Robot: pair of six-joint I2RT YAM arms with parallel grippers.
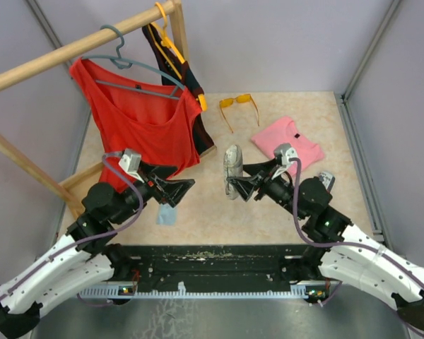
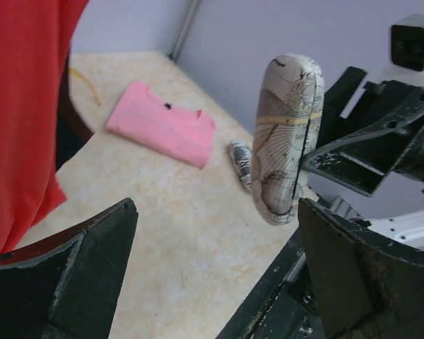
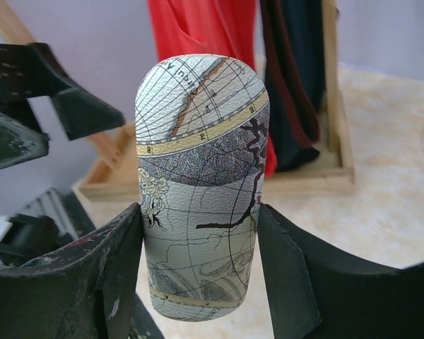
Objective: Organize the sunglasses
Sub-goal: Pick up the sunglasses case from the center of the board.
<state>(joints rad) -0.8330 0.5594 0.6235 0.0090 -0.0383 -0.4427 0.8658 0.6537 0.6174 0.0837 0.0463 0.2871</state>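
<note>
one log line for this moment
left fingers open, empty | right fingers shut on glasses case, held upright | orange sunglasses on table, untouched

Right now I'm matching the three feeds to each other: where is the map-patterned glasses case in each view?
Top external: map-patterned case at centre, upright in the right gripper.
Left wrist: case right of centre, upright.
Right wrist: case dead centre, clamped between the fingers.
Shared landmark: the red top, visible in all three.
</note>
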